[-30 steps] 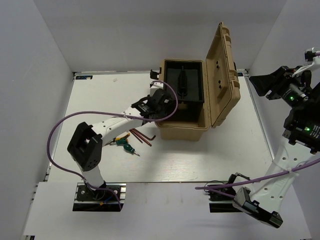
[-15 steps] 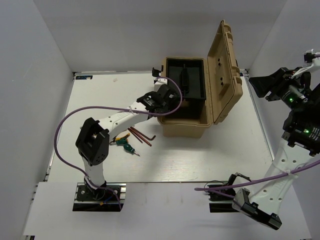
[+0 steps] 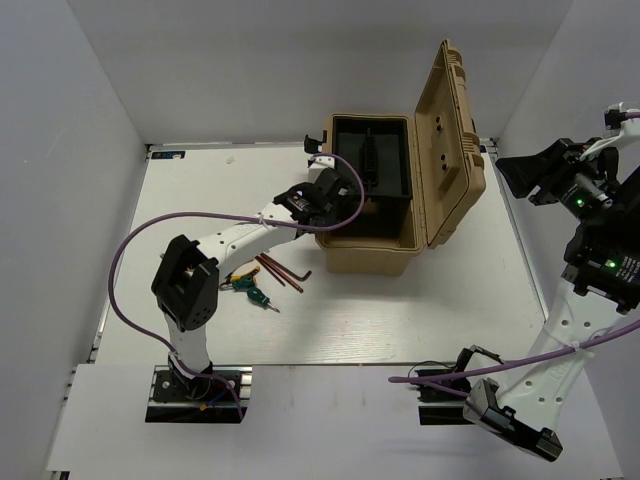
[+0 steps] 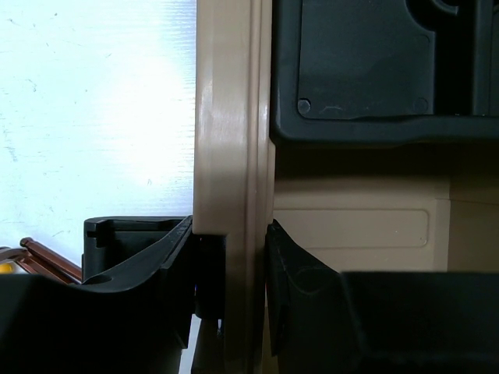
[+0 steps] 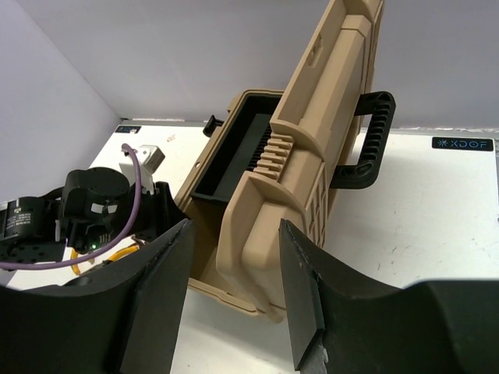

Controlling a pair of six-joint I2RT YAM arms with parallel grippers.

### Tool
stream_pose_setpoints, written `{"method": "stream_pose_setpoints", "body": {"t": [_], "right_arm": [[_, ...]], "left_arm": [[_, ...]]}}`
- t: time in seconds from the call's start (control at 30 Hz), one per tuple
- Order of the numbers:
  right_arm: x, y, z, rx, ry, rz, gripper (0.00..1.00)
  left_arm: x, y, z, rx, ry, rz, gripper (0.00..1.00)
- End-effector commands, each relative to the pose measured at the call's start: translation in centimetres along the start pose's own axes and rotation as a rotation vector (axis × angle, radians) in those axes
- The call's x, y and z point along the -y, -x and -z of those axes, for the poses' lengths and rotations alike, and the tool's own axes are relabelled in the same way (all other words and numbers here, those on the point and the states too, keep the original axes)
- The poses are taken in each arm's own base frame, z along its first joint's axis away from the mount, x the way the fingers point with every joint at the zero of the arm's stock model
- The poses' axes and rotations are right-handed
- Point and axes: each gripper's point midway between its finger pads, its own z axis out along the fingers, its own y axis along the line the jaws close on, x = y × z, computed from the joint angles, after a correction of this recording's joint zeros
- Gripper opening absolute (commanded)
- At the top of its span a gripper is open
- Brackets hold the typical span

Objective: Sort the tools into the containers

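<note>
The tan toolbox [image 3: 385, 250] stands open at the table's back middle, with its lid [image 3: 445, 140] raised and a black tray [image 3: 368, 160] inside. My left gripper [image 3: 322, 203] is shut on the box's left rim [image 4: 230, 140], one jaw on each side of the wall. The dark-red hex keys [image 3: 285, 270], the green-handled screwdriver [image 3: 256, 292] and the yellow-handled pliers [image 3: 238, 278] lie on the table left of the box, under my left arm. The hex keys also show in the left wrist view [image 4: 47, 257]. My right gripper [image 3: 520, 175] is open and empty, held high to the right.
The box's black carry handle [image 5: 366, 140] sticks out from the raised lid toward the right. The purple cable [image 3: 130, 260] loops out left of my left arm. White walls close the table at the back and on both sides.
My left gripper moved a little to the right at the box's left wall, and the toolbox shifted slightly with it. The right arm has hardly moved.
</note>
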Motion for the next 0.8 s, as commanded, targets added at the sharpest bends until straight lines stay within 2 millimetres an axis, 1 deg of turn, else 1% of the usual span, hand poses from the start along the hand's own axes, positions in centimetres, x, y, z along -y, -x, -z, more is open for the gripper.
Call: {"method": "stream_pose_setpoints", "body": {"t": [0.0, 0.03, 0.07, 0.1, 0.2, 0.23, 0.27, 0.33, 0.37, 0.4, 0.5, 0.53, 0.6, 0.67, 0.7, 0.73, 0.77], "right_arm": [[-0.5, 0.2, 0.2, 0.012, 0.018, 0.040, 0.54], [-0.6, 0.3, 0.3, 0.015, 0.020, 0.043, 0.54], [-0.6, 0.2, 0.3, 0.012, 0.021, 0.041, 0.54], [-0.6, 0.2, 0.2, 0.012, 0.023, 0.041, 0.54], [-0.5, 0.1, 0.2, 0.010, 0.026, 0.044, 0.55], [-0.6, 0.0, 0.2, 0.007, 0.033, 0.048, 0.55], [-0.4, 0.0, 0.1, 0.006, 0.030, 0.046, 0.55], [-0.6, -0.2, 0.0, 0.001, 0.044, 0.056, 0.56], [-0.5, -0.2, 0.1, 0.002, 0.044, 0.058, 0.56], [-0.7, -0.4, 0.1, -0.003, 0.056, 0.059, 0.58], [-0.9, -0.5, 0.0, -0.011, 0.077, 0.056, 0.59], [-1.0, -0.5, -0.1, -0.015, 0.091, 0.059, 0.59], [-1.3, -0.5, -0.1, -0.012, 0.112, 0.071, 0.64], [-1.8, -0.6, -0.2, -0.023, 0.159, 0.067, 0.64], [-1.9, -0.2, -0.4, -0.010, 0.184, 0.094, 0.66], [-2.8, -0.5, -0.3, -0.023, 0.244, 0.062, 0.66], [-2.5, -0.7, -0.7, -0.032, 0.260, 0.039, 0.66]], "left_arm": [[2.1, -4.0, -1.3, -0.123, -0.071, 0.037, 0.08], [2.1, -3.6, -1.0, -0.110, -0.081, 0.034, 0.23], [2.3, -3.1, -0.7, -0.094, -0.092, 0.043, 0.23], [2.2, -2.9, -0.5, -0.086, -0.098, 0.024, 0.41], [2.6, -1.8, 0.7, -0.058, -0.141, 0.019, 0.62], [2.8, -1.1, 1.1, -0.039, -0.154, 0.029, 0.64], [2.7, -1.1, 1.1, -0.038, -0.154, 0.020, 0.68], [3.0, -0.2, 1.7, -0.019, -0.167, 0.020, 0.73], [2.9, 0.2, 2.1, -0.009, -0.173, 0.014, 0.75], [3.1, 1.0, 2.7, 0.009, -0.185, 0.022, 0.77], [3.7, 2.4, 3.6, 0.038, -0.212, 0.017, 0.80], [3.7, 3.5, 4.6, 0.065, -0.229, 0.018, 0.82], [4.0, 4.0, 5.6, 0.082, -0.246, 0.009, 0.82], [3.9, 5.1, 7.1, 0.112, -0.272, 0.002, 0.83], [3.9, 5.6, 7.8, 0.125, -0.280, 0.009, 0.85], [3.8, 6.1, 8.4, 0.140, -0.288, 0.004, 0.85], [3.4, 6.8, 9.8, 0.169, -0.305, 0.018, 0.86]]}}
